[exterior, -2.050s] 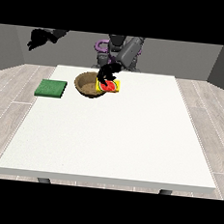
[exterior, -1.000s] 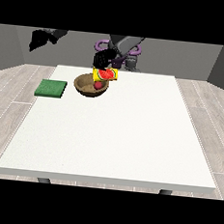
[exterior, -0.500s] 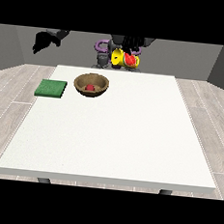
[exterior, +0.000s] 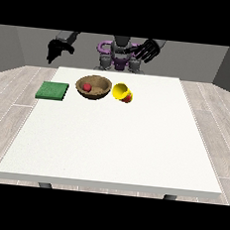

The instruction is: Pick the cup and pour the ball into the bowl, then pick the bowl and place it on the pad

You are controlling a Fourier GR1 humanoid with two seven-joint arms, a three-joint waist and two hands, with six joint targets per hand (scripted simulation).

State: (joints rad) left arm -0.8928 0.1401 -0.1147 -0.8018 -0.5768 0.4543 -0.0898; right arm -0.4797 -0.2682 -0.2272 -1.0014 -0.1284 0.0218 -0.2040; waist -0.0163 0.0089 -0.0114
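Observation:
A brown bowl (exterior: pixel 94 88) stands on the white table (exterior: pixel 114 142) near its far edge, with a red ball (exterior: pixel 87 87) inside it. A yellow cup (exterior: pixel 122 93) lies on its side just right of the bowl, its mouth turned towards the bowl. A green pad (exterior: pixel 52 90) lies flat to the left of the bowl. The hand at the view's right (exterior: pixel 149 50) is raised above the table's far edge with its fingers spread, holding nothing. The hand at the view's left (exterior: pixel 57 49) hangs in the air beyond the table's far left corner, well above the pad.
The robot's torso (exterior: pixel 118 55) stands behind the far edge of the table. Grey floorboards surround the table on all sides.
The cup has left the hand at the view's right and now lies on the table beside the bowl. That hand has opened and moved right. The ball stays in the bowl.

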